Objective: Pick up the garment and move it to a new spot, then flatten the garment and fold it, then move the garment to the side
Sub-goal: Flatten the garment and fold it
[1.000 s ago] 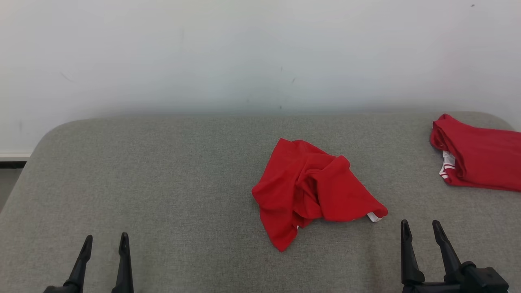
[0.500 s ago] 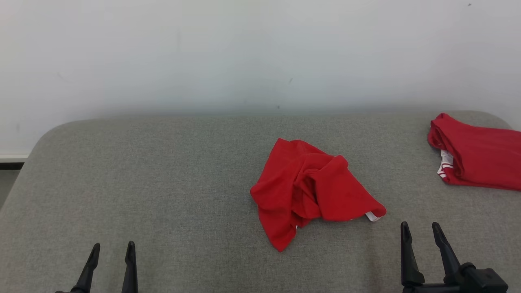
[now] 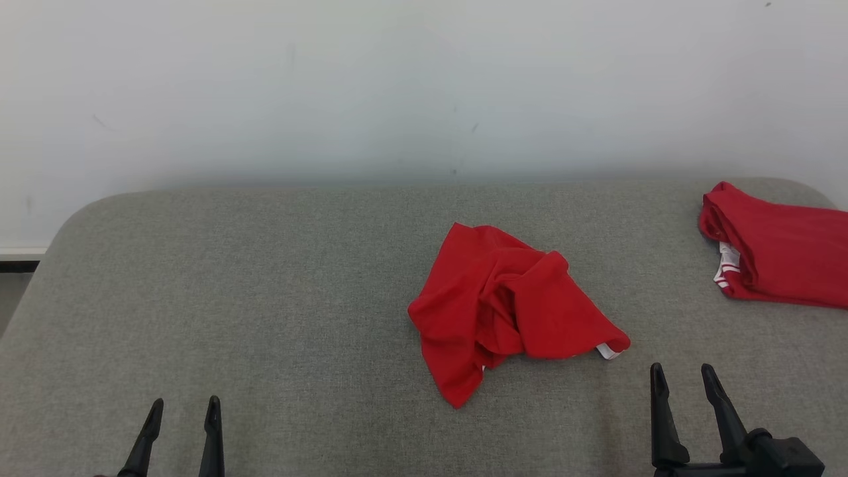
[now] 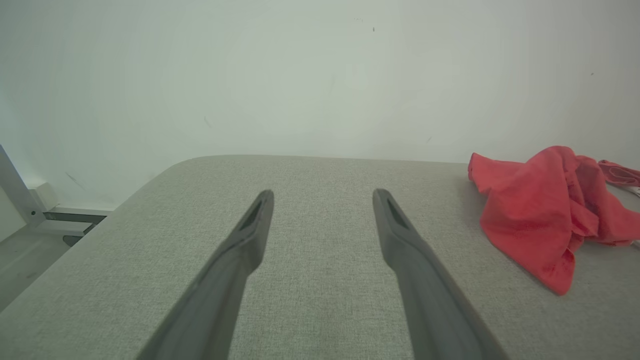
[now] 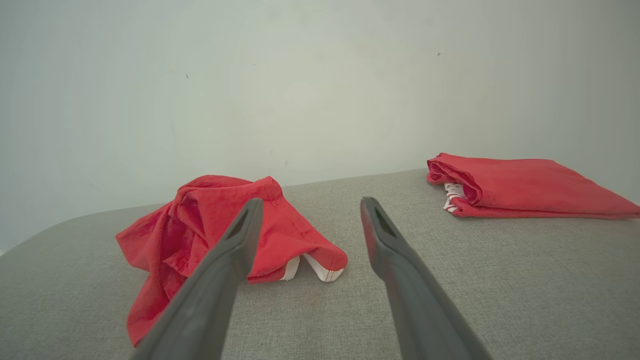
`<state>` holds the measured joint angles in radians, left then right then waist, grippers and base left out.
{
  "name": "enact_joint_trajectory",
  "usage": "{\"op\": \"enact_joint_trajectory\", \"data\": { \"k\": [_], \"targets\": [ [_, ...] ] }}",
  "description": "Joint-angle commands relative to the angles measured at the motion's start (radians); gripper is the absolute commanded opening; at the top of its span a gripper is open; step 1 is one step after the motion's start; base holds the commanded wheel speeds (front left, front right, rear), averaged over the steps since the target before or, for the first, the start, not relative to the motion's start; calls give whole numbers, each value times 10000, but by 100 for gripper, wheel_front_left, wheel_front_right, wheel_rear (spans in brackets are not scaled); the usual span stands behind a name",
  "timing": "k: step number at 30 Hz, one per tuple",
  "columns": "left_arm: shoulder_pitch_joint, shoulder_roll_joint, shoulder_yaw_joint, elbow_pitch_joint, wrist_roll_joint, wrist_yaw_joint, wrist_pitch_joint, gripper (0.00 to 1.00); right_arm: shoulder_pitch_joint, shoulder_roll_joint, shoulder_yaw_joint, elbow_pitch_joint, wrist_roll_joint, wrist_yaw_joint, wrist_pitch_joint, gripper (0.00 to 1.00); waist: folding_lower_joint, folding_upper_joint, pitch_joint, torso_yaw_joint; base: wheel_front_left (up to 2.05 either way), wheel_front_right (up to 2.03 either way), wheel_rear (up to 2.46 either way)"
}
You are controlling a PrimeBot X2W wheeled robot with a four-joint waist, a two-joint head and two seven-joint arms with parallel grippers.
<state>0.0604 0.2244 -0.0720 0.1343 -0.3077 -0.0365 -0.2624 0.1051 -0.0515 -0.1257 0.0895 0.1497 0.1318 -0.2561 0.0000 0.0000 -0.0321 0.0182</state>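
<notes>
Motion is showing only in the left gripper (image 3: 185,403), which is edging slightly toward the crumpled red garment (image 3: 503,305) lying untouched on the counter (image 3: 265,298), while the right gripper (image 3: 681,369) is waiting near its hem, both spread wide and holding nothing, so pickup is only starting.

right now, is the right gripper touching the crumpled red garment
Apart. The head view shows a strip of bare grey table between the right gripper and the near hem of the crumpled red garment.
</notes>
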Motion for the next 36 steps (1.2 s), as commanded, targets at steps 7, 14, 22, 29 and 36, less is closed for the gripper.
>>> {"op": "enact_joint_trajectory", "data": {
  "k": [7,14,22,29,36],
  "targets": [
    [6,-125,121,82,184,-118,-31,100,23,30,6,16,75,-28,-48,100,0,0,32,-17,0,0,0],
    [-43,-208,178,111,278,-157,-31,100,61,30,-15,-23,66,-28,-55,100,0,0,55,-1,0,0,0],
    [-38,-277,311,145,360,-228,-31,100,67,30,-18,-5,49,-28,-59,100,0,0,63,20,0,0,0],
    [10,-349,393,138,432,-305,-31,100,91,30,-14,-27,18,-28,-53,100,0,0,71,15,0,0,0],
    [3,-423,470,142,514,-342,-31,100,120,30,-37,-77,-7,-28,-13,100,0,0,84,31,0,0,0]
  ]
}}
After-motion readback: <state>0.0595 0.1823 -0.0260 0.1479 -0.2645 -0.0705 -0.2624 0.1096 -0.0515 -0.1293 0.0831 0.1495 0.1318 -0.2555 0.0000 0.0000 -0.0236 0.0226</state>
